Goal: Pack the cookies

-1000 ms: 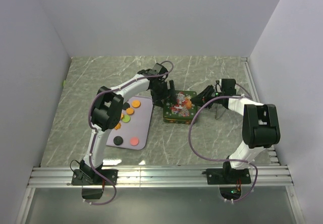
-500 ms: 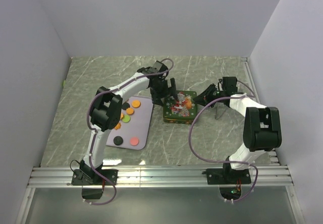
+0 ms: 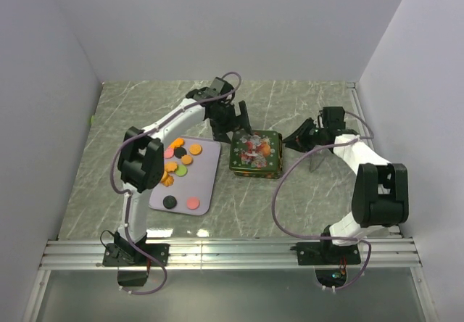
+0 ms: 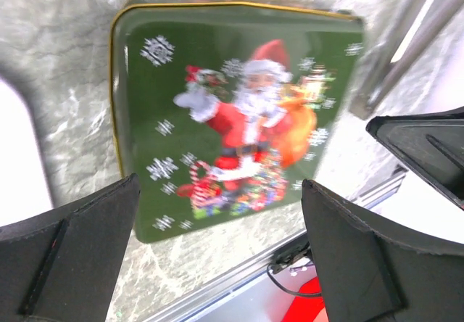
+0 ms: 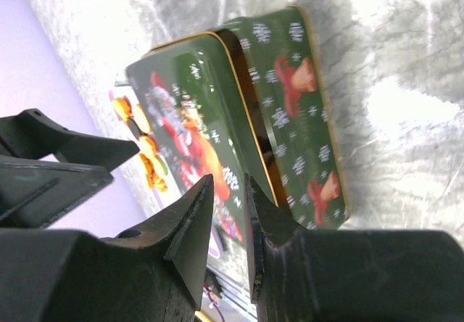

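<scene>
Many cookies [image 3: 186, 159]: top view | Santa tin [image 4: 232, 119] close-up: left wrist

The cookies [image 3: 186, 159] lie on a mat [image 3: 207, 183] left of the tin [image 3: 255, 153].

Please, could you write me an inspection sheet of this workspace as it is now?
Surface: marbled grey table.
Job's things: cookies, orange, pink, green and black, lie on a pale tray; Christmas tin beside it, lid partly off.
Clutter: thin dark item right of the tin, too small to identify.
Grippers: left gripper open, above the tin; right gripper nearly shut, empty, right of the tin.
Cables: purple cables loop along both arms.
Surroundings: white walls on three sides; metal rail at the near edge.
</scene>
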You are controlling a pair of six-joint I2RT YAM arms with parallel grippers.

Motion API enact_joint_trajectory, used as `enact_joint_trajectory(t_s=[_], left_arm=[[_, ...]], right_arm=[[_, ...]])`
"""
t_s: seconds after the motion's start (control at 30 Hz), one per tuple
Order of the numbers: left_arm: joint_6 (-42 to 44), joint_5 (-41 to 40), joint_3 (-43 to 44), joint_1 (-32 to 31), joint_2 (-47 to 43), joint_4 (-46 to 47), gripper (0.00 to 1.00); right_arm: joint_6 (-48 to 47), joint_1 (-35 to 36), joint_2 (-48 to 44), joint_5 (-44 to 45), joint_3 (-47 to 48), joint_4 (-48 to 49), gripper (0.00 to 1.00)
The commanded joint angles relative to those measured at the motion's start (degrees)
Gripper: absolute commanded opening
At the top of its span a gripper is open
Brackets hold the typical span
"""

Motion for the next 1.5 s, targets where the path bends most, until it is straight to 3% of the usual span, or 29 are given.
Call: enact_joint_trajectory(t_s=[0.0,0.33,0.5,0.73,1.07,1.47], left_arm=[[0.3,-0.5,-1.3,1.6,-6.3,0.8,0.99],[2.7,-4.6,-9.3,3.2,-9.3,2.6,0.99],[3.7,-0.5,-19.6,5.9,-11.8,10.3,1.00],[2.8,4.7,-24.4,6.1,-11.8,18.2,1.00],[3.4,6.1,-20.0,5.4,-6.8,17.5,0.99],[4.1,6.9,-9.1,1.6,-0.7,12.5,0.98]], right_arm=[[-1.1,0.0,-5.0,1.3,4.6,-1.8,0.31],[-1.2,1.7,-10.6,2.4,8.4,-6.2,0.31],[-3.3,1.7,-12.7,5.1,7.2,-8.8,0.36],[-3.6,0.1,-11.2,12.9,3.4,-14.7,0.37],[-2.2,-1.5,2.5,12.7,2.3,-11.6,0.35],[0.7,5.0,13.2,8.8,5.8,-7.2,0.34]])
